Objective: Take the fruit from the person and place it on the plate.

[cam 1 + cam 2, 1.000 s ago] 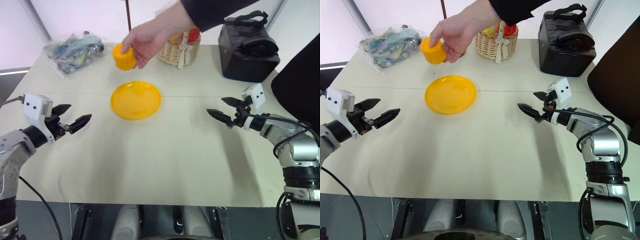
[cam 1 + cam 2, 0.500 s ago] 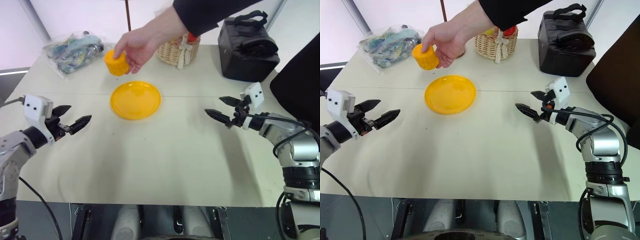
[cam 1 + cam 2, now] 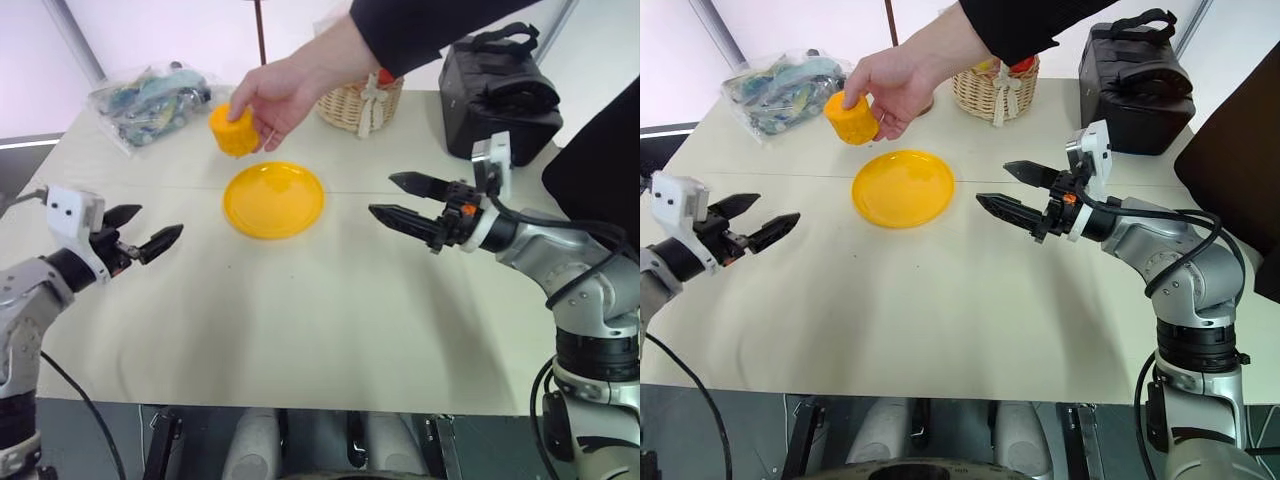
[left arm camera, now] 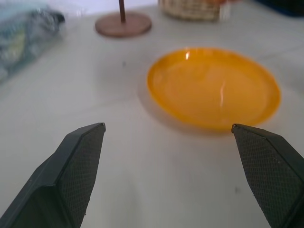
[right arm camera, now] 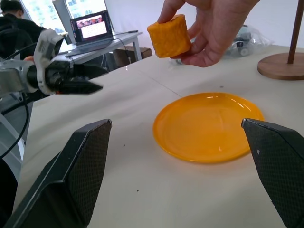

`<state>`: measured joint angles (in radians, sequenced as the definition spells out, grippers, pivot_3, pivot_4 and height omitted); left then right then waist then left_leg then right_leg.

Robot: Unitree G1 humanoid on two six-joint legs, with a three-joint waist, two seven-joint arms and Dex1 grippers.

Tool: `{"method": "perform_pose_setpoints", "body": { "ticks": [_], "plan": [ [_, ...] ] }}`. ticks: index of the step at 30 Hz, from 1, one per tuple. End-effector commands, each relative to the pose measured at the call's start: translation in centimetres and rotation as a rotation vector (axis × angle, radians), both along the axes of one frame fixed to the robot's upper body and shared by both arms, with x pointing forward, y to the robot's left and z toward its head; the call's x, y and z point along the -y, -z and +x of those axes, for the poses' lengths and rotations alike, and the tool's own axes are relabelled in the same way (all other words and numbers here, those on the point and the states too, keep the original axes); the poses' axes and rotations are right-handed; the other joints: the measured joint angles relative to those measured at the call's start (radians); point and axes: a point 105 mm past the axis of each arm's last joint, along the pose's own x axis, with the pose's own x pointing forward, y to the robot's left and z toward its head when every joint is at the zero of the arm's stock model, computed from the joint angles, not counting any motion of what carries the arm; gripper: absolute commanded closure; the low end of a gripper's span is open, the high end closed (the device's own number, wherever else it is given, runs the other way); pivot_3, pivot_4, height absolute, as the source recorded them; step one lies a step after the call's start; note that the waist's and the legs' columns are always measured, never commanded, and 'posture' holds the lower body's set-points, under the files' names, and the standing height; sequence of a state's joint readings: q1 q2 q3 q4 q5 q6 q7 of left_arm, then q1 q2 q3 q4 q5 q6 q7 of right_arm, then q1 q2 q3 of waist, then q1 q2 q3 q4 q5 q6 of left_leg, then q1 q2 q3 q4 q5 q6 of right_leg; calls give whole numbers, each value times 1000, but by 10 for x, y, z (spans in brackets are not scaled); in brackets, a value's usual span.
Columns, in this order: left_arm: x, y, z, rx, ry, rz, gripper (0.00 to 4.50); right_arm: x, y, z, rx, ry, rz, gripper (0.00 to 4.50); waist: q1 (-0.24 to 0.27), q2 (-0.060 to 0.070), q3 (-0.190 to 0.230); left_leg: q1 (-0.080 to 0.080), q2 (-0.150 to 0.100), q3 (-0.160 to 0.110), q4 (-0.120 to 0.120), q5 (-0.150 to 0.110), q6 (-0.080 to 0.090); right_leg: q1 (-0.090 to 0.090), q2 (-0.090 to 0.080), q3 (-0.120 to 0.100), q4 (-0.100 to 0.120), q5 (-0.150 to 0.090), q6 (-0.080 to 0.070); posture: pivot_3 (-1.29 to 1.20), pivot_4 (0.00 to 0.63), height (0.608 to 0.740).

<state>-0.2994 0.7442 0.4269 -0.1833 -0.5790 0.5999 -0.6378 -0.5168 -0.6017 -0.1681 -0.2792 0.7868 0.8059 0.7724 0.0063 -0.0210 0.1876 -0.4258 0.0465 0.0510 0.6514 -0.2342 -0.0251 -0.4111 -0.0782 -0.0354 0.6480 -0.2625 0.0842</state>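
Gaping jaws on both grippers, nothing pinched.
Right gripper (image 3: 400, 200) aims at the plate (image 3: 274, 199), left gripper (image 3: 147, 232) waits opposite; fruit (image 3: 232, 130) hangs in the person's hand (image 3: 285, 88) above the plate's far-left rim.

The person's hand (image 3: 285, 90) is holding the stubby yellow-orange fruit (image 3: 232, 130) in the air, just beyond the empty plate (image 3: 274, 199) lying flat on the desk (image 3: 300, 310).
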Motion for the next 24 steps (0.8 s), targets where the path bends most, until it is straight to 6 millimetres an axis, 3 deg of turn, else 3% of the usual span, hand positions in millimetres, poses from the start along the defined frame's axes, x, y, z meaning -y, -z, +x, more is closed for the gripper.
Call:
{"method": "perform_pose_setpoints", "body": {
  "ticks": [1,11,20,24],
  "plan": [
    [24,-39,13,155,79,-15,39,-1,-7,2,43,4,-3,0,5,0,0,0,0,0,0,0,0,0,0,0,0,0,0,0,150,740],
    [70,-54,61,245,190,-41,39,-3,-5,3,51,23,-13,0,1,0,0,0,-1,1,0,0,0,0,1,0,0,0,1,0,150,740],
    [94,-55,76,278,253,-66,39,1,-3,-1,52,68,-17,0,4,0,0,-1,-1,1,0,0,0,0,1,0,0,0,1,0,150,740],
    [97,-55,76,282,272,-72,1735,3,-3,-1,52,80,-19,0,4,0,0,0,-1,1,0,0,0,0,1,0,0,0,1,0,150,740]
  ]
}}
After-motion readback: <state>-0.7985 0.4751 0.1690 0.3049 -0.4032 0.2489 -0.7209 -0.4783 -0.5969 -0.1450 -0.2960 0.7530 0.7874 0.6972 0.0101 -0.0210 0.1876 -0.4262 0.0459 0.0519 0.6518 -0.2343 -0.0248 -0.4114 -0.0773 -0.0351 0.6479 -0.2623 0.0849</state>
